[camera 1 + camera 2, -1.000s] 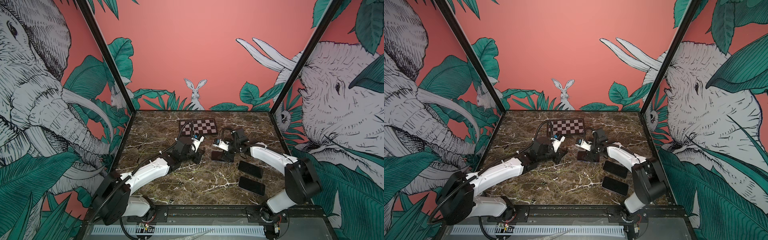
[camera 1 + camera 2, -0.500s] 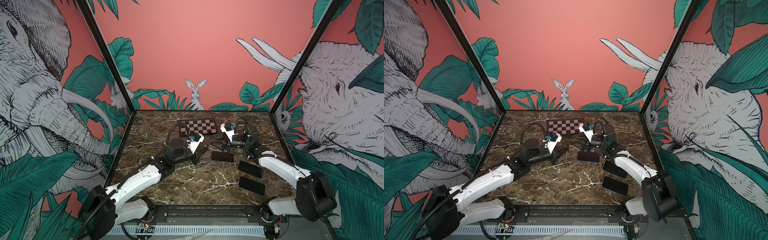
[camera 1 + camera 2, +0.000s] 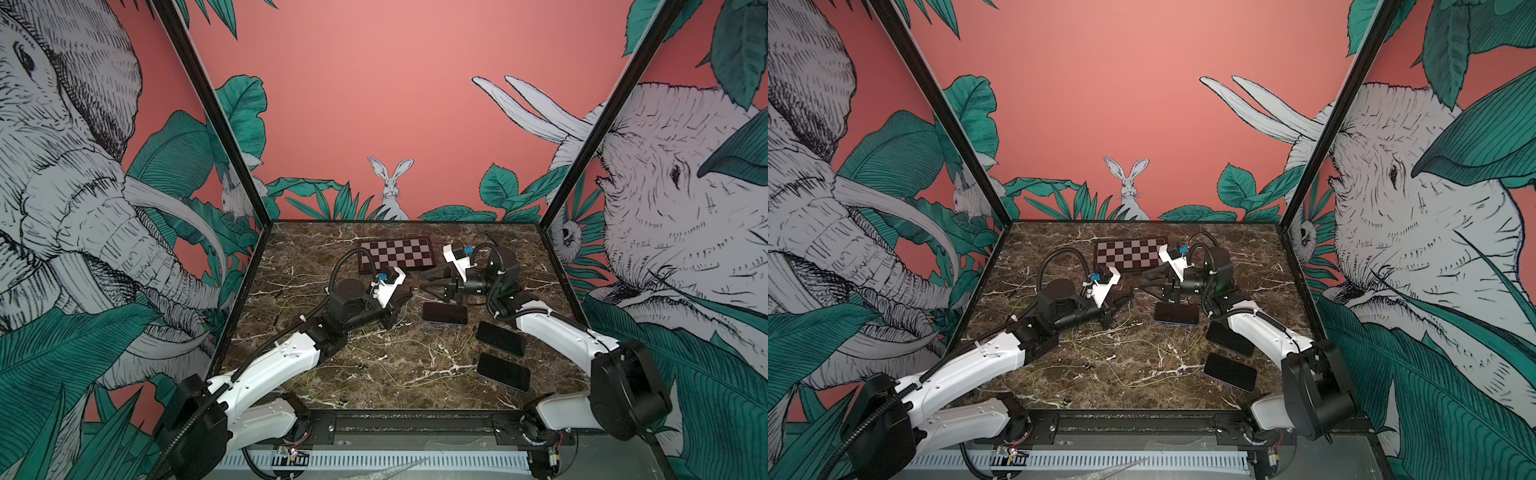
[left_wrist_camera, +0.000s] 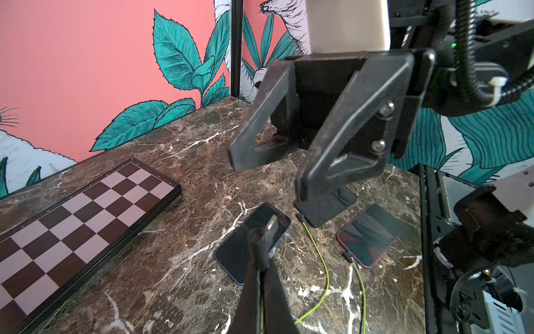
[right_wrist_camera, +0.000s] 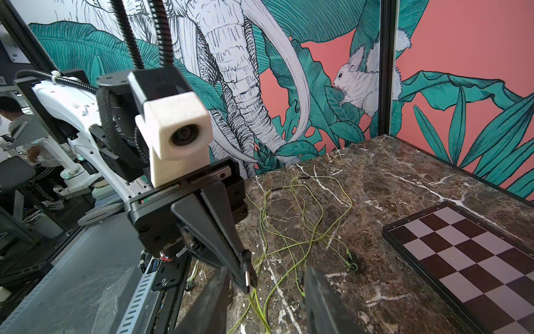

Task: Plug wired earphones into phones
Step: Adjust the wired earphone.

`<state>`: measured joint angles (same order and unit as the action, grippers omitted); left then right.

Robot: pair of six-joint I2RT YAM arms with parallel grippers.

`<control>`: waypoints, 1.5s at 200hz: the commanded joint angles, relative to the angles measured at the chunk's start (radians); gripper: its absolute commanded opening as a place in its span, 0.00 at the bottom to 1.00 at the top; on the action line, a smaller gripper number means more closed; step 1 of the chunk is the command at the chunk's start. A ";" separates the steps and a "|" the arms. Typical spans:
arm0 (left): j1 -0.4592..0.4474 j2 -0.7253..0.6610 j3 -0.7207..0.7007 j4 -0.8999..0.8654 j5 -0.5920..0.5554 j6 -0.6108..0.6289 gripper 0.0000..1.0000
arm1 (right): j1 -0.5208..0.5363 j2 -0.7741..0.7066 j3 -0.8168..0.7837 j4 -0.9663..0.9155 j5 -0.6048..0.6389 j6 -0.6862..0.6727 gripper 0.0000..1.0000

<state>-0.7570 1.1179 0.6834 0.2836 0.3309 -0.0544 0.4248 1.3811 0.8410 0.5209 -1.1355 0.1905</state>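
Left gripper (image 4: 261,261): jaws pinched shut on a small dark plug (image 4: 271,227), which sticks out past the tips. Its yellow-green cord (image 4: 261,306) trails back between the fingers. The right wrist view shows the same grip, with the plug (image 5: 248,274) at the very tip.

Right gripper (image 4: 271,176): jaws standing apart, nothing between them, raised off the marble table (image 3: 316,257).

In both top views the two grippers point at each other, tips close but not touching, between the checkerboard (image 3: 397,255) and the blue-edged phone (image 3: 444,312).

Phones: three, lying flat with screens up, on the right arm's side.
- Blue-edged phone: farthest back, just beside the gripper tips.
- Middle phone (image 4: 332,202): partly behind a right finger in the left wrist view. A dark plug sits against its edge and a cord leads away.
- Red-edged phone (image 4: 371,234): nearest the front rail, also with a plug at its short edge and a cord running off.

Loose cords (image 5: 303,214): tangled on the marble on the left arm's side, with an earbud (image 5: 351,261) lying among them
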 commanded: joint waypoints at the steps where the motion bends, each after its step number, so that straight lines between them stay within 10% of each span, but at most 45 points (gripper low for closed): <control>1: 0.002 -0.016 -0.003 0.040 0.006 0.011 0.00 | 0.006 -0.024 -0.002 0.005 -0.047 -0.019 0.42; 243: 0.001 -0.003 0.014 0.037 0.035 -0.036 0.00 | 0.041 0.012 0.063 -0.167 -0.085 -0.124 0.00; 266: 0.001 -0.014 0.009 0.046 0.049 -0.058 0.35 | 0.041 -0.006 0.060 -0.230 -0.073 -0.185 0.00; 300: 0.002 -0.021 -0.017 0.111 0.081 -0.074 0.37 | 0.041 -0.021 0.056 -0.275 -0.084 -0.225 0.00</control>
<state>-0.7570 1.1240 0.6834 0.3233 0.3717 -0.1120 0.4583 1.3937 0.8856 0.2699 -1.1893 0.0296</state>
